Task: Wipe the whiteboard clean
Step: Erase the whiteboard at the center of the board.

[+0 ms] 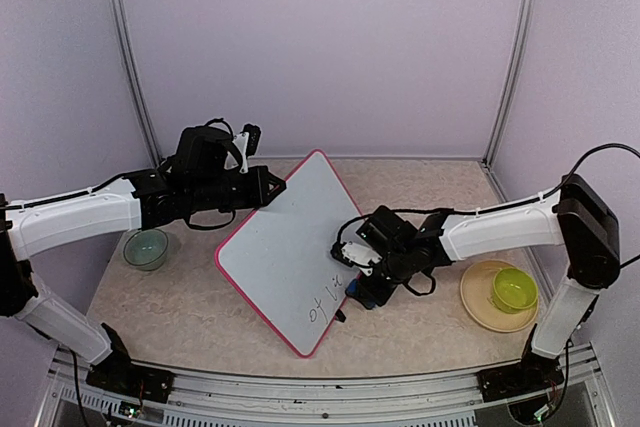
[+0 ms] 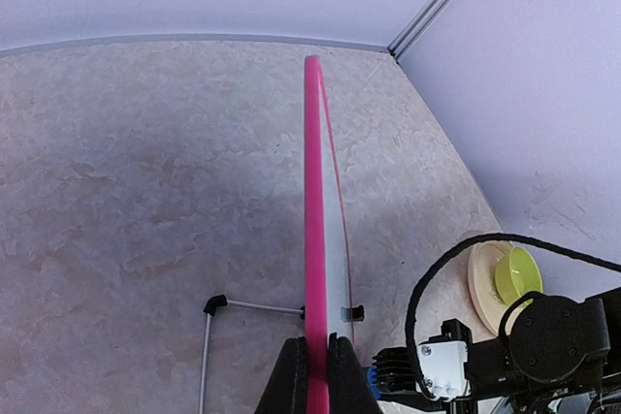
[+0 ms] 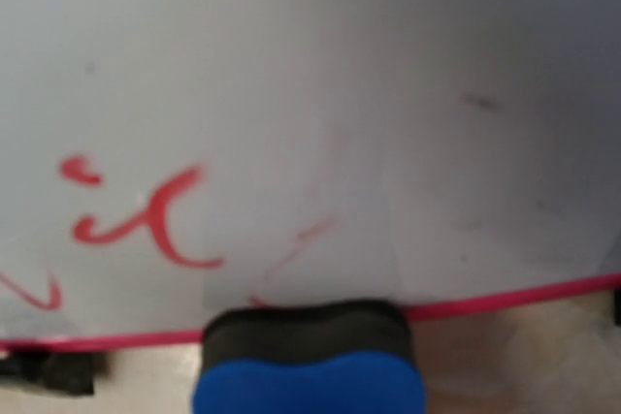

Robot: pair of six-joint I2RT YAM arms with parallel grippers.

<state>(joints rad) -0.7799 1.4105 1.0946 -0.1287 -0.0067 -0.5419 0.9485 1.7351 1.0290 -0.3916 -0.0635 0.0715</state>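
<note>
Whiteboard: I see the whiteboard [image 1: 285, 247] in the middle of the overhead picture, standing tilted on the surface [image 1: 190, 312], with its long side running from the upper middle down to the lower middle

Rim: the rim is pink all the way round, and in the left wrist picture it shows as a thin pink line [image 2: 312, 230] going up the middle

Writing: dark marks [image 1: 325, 309] sit near the lower right edge of the board, and in the right wrist picture I see red marks [image 3: 146, 215] on the lower left of the white face, so I think the job is not done

Left fingers: my left fingers [image 1: 268, 187] are pinched tight on the upper left rim of the board, and I think they keep it steady

Right fingers: my right fingers [image 1: 360, 282] are squeezed onto a blue and black eraser [image 3: 309, 361], which shows at the bottom middle of the right wrist picture

Eraser and board: the eraser sits right at the board's lower right edge, just beside the pink rim, and I cannot tell if it is pressing on the white part

What matters next: the marks lie toward the lower left of the eraser, along the board's long side, and my right arm is the nearer one, so I judge the wipe should go that way

Other things: a green bowl [image 1: 146, 247] is at the left, and a yellow-green bowl [image 1: 514, 289] on a tan plate [image 1: 478, 309] is at the right
</note>
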